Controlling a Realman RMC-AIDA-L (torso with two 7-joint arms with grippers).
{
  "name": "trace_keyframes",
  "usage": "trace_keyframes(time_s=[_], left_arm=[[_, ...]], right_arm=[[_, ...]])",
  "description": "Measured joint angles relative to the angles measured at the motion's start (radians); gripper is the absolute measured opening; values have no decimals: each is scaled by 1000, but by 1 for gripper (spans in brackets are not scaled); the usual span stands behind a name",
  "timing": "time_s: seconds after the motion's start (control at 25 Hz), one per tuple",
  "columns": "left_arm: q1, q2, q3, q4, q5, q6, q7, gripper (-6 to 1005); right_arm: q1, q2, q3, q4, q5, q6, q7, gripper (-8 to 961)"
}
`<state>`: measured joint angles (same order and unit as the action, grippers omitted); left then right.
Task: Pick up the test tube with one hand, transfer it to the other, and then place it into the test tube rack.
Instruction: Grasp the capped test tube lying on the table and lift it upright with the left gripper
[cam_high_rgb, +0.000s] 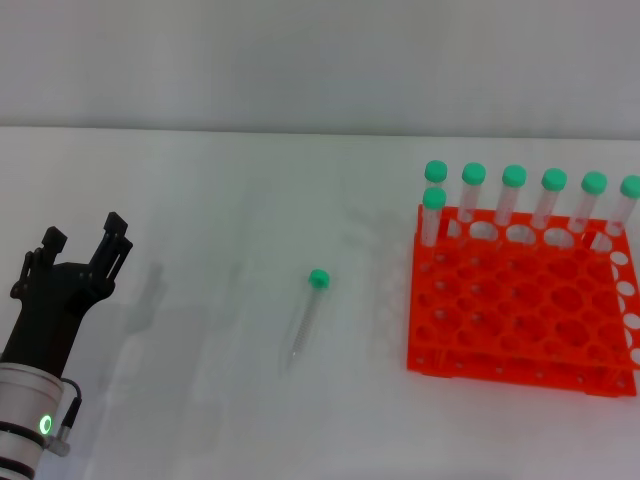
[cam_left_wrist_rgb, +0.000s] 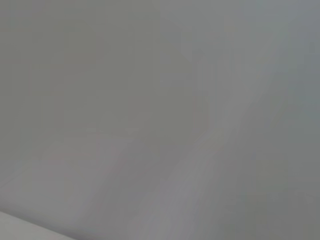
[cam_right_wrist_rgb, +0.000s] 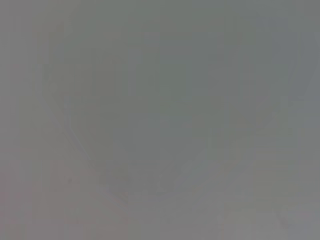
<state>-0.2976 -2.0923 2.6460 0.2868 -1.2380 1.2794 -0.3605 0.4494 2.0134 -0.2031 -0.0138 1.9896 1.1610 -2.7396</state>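
A clear test tube (cam_high_rgb: 307, 315) with a round green cap lies flat on the white table in the middle of the head view, cap toward the far side. The bright orange test tube rack (cam_high_rgb: 520, 310) stands to its right, with several green-capped tubes upright along its back row. My left gripper (cam_high_rgb: 85, 243), black on a white-and-silver arm with a green light, hovers at the left, well apart from the tube, fingers spread and empty. My right gripper is out of view. Both wrist views show only plain grey surface.
The white table (cam_high_rgb: 200, 200) stretches from the left gripper to the rack, with a pale wall behind it. The rack's front holes hold nothing.
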Motion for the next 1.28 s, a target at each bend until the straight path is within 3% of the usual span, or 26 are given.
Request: trace_keyframes(time_s=[0.32, 0.48, 0.64, 0.68, 0.76, 0.88, 1.0, 1.08, 1.28], left_arm=[[-13, 3, 7, 0, 12, -14, -23, 874], [-72, 26, 7, -48, 85, -58, -183, 873], [-181, 56, 8, -234, 298, -67, -537, 873], [-181, 56, 8, -234, 298, -67, -537, 873], [-276, 70, 11, -401, 468, -43, -803, 873], [-323, 76, 30, -481, 531, -18, -901, 873], [-443, 106, 186, -675, 639, 101, -1177, 873], [-491, 121, 197, -729, 717, 139, -1266, 873], [-670, 146, 197, -888, 1096, 223, -1507, 872]], right_arm=[[-1, 0, -1, 0, 1, 0, 0, 874], [-4, -1, -2, 0, 0, 0, 0, 874], [-5, -2, -2, -2, -3, 0, 0, 874], [-5, -2, -2, -2, -3, 0, 0, 874], [-4, -2, -2, -3, -3, 0, 0, 874], [-6, -2, -2, -10, -3, 0, 0, 873], [-8, -2, -2, -15, -3, 0, 0, 873], [-8, -2, -3, -18, -3, 0, 0, 873], [-8, -2, -3, -26, -3, 1, 0, 873]])
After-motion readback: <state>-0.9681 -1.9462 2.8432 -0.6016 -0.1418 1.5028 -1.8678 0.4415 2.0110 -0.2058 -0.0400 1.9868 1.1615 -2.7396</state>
